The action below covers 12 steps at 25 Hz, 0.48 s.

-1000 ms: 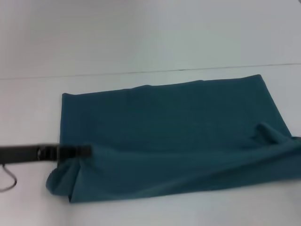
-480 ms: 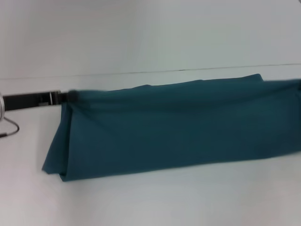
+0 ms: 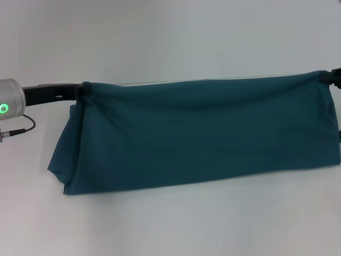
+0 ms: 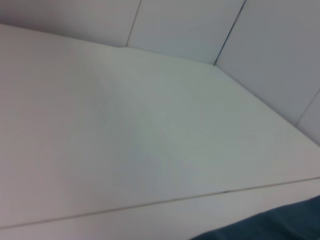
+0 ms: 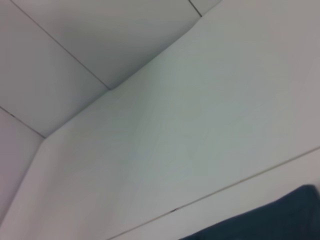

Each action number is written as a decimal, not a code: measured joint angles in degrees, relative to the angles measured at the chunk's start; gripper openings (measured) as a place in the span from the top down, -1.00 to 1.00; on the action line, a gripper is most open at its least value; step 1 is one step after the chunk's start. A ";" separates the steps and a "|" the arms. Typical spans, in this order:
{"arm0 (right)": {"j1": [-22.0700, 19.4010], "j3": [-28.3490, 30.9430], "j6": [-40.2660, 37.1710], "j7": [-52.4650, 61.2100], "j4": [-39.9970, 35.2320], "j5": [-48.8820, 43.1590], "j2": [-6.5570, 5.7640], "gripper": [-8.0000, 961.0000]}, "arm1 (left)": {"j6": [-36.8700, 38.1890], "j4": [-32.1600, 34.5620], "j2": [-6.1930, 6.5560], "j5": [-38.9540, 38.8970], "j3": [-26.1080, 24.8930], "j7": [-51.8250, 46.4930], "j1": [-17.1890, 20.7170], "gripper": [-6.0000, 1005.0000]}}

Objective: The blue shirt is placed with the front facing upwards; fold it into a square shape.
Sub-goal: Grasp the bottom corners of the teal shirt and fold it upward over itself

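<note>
The blue shirt point(image 3: 197, 136) hangs as a long, wide band of soft matte teal-blue cotton, stretched taut along its upper edge from left to right and draping down to the white desk point(image 3: 176, 224), where its lower edge rests in a slightly slanted line. At the left end the cloth bunches into loose vertical folds with a rounded, doubled corner near the desk; the broad middle is smooth, with only faint diagonal creases. The left end effector point(image 3: 80, 90), a slim dark piece reaching in from the left, is closed on the shirt's upper left corner. The right end effector point(image 3: 331, 76) shows only as a dark tip at the far right edge, and appears to pinch the upper right corner, though little of it is visible. Both wrist views show smooth pale desk and wall panels, with a sliver of teal fabric point(image 4: 270, 227) at one edge.
</note>
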 joint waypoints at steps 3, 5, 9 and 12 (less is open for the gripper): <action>0.98 -1.20 3.05 -0.26 1.48 0.02 -0.12 0.65 | -2.27 -1.70 0.17 0.03 0.25 0.93 -1.14 0.96; 1.40 -1.67 4.62 -0.45 2.13 0.03 -0.13 0.65 | -3.90 -2.66 0.22 0.04 0.31 1.30 -1.66 0.96; 2.18 -2.48 7.51 -0.65 2.88 0.19 0.04 0.64 | -7.21 -4.07 0.10 0.07 0.37 2.28 -2.49 0.96; 2.80 -2.89 9.51 -0.90 3.36 0.22 0.34 0.64 | -9.21 -4.91 -0.14 -0.02 0.39 3.20 -2.86 0.96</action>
